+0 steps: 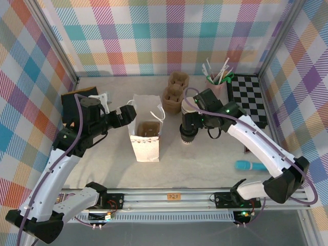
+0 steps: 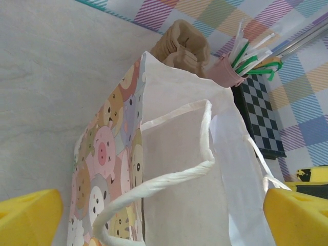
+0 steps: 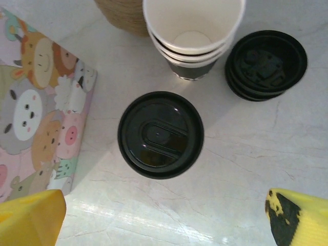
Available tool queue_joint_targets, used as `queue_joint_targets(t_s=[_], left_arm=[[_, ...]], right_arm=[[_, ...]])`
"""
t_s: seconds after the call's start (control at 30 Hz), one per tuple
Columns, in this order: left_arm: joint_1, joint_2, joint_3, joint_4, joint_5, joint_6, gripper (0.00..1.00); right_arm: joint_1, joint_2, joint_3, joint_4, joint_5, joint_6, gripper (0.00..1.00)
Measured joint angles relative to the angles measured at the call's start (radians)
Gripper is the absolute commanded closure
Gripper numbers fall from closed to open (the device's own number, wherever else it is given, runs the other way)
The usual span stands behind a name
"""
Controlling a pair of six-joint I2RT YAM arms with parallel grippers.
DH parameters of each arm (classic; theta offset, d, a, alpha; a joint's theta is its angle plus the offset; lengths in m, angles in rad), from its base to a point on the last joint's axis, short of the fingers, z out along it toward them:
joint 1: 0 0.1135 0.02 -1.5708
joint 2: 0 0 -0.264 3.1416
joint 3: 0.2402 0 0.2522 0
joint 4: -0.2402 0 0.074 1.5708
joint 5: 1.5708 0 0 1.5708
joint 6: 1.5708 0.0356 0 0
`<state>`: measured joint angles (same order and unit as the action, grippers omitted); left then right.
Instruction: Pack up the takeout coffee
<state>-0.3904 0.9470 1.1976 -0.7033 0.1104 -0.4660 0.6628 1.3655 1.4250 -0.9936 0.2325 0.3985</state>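
takeout coffee (image 3: 160,134) | upright, directly below right claw (image 3: 164,219); jaws spread, no contact

- Our left arm (image 1: 56,174) rises from its base at the near left, bends at an elbow far out on the left side, and reaches rightward.
- Our left gripper (image 1: 128,114) points to the right, slanting downward. In the left wrist view its yellow fingertips (image 2: 28,218) sit in the two lower corners, jaws wide apart.
- Our right arm (image 1: 256,146) climbs from its base at the near right and runs forward and leftward.
- Our right gripper (image 1: 187,134) points down at a tilt. In the right wrist view its two yellow tips sit in the lower corners, spread wide and clasping nothing.
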Motion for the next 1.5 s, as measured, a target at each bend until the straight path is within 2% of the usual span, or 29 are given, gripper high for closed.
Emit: queue_joint_targets(t_s=[0.2, 0.33, 0.53, 1.1, 1.5], left_arm=[[0.000, 0.063, 0.169, -0.116, -0.006, 0.009, 0.00], [0.000, 0.064, 0.200, -0.171, -0.005, 0.007, 0.00], [0.000, 0.060, 0.193, -0.245, -0.011, 0.011, 0.00], [0.000, 0.106, 0.146, -0.271, -0.001, 0.012, 0.00], [0.000, 0.129, 0.139, -0.271, 0.002, 0.015, 0.00]], right_arm=[[-0.010, 0.095, 0.173, -0.048, -0.035, -0.019, 0.01], [-0.025, 0.150, 0.215, -0.068, -0.053, -0.022, 0.00], [-0.029, 0.237, 0.211, -0.093, -0.064, -0.020, 0.01], [-0.055, 0.263, 0.134, -0.062, -0.137, -0.006, 0.01], [-0.055, 0.317, 0.117, -0.037, -0.134, 0.005, 0.01]])
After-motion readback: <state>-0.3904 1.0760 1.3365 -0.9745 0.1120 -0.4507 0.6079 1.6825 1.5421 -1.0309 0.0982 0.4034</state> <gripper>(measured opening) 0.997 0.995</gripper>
